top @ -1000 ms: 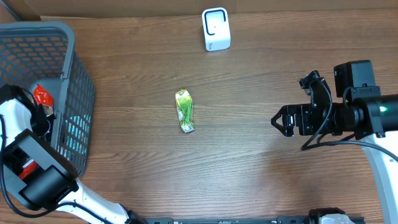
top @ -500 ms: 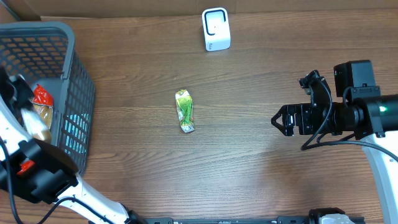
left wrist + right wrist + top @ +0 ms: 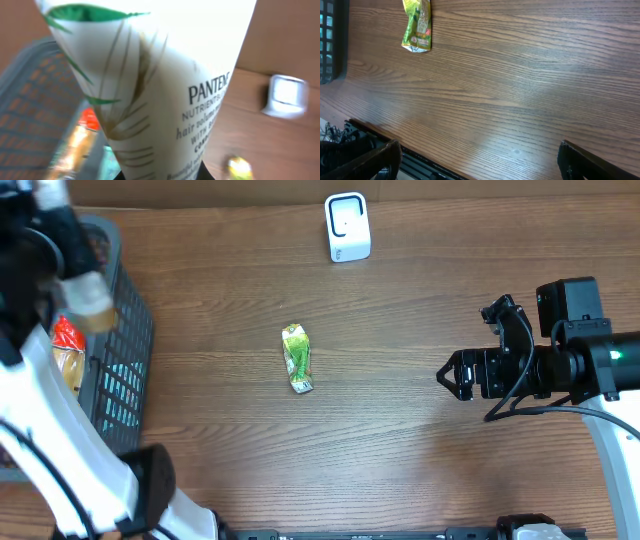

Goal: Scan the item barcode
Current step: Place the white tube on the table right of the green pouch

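— Wood-grain desk (image 3: pixel 420 290), brown, fills the whole overhead view. What sits on it?
— A white scanner (image 3: pixel 347 226) stands upright near the far edge. A green packet (image 3: pixel 297 358) lies flat near the middle, well apart from the scanner. A grey basket (image 3: pixel 128 330) takes the left side.
— Where is the tube?
— Off the desk. The left claw (image 3: pixel 60 245) is clenched on the tube (image 3: pixel 150 75), held high over the basket's far end. In the left wrist view the cream tube fills most of the frame, with green leaf art and "PANTENE" print. The basket lies below at left and the scanner off to the right.
— Is that as clear from overhead?
— No. Arm and load are smeared there, and the pale blur beside the dark claw is probably the tube.
— What is in the basket?
— Something red and something orange-brown show through the open top, too blurred to name.
— And the right claw (image 3: pixel 447 374)?
— Released, jaws spread wide with nothing between them. It hangs over bare wood on the right side, pointing toward the packet and well apart from it. Its wrist view shows the packet at top left and a basket corner at the left edge.
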`<act>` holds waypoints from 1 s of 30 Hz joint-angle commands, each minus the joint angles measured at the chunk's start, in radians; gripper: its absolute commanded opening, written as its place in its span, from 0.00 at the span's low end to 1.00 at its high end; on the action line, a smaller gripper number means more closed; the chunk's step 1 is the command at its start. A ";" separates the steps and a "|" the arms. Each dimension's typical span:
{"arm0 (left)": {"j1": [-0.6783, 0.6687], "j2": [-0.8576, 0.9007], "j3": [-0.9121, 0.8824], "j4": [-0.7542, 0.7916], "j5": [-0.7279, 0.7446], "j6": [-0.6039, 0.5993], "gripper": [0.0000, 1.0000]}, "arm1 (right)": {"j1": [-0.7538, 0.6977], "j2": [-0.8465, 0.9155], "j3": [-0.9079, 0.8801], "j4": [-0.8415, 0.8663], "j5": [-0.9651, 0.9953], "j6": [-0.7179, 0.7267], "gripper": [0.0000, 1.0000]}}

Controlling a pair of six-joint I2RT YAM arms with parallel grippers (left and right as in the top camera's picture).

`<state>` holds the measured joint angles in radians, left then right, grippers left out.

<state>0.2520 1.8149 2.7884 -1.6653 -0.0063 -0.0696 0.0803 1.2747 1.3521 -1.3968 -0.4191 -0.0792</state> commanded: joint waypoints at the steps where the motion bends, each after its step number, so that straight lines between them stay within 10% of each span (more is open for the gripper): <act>1: -0.128 -0.024 -0.004 -0.024 0.028 -0.127 0.04 | 0.004 -0.002 0.022 -0.002 0.000 -0.008 1.00; 17: -0.604 0.143 -0.596 0.094 -0.044 -0.610 0.04 | 0.004 -0.002 0.022 -0.004 0.000 -0.008 1.00; 30: -0.802 0.360 -0.940 0.456 0.018 -0.687 0.04 | 0.004 -0.002 0.022 -0.008 0.000 -0.008 1.00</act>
<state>-0.5602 2.1365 1.8767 -1.2209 0.0395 -0.7021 0.0803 1.2747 1.3521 -1.4071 -0.4179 -0.0795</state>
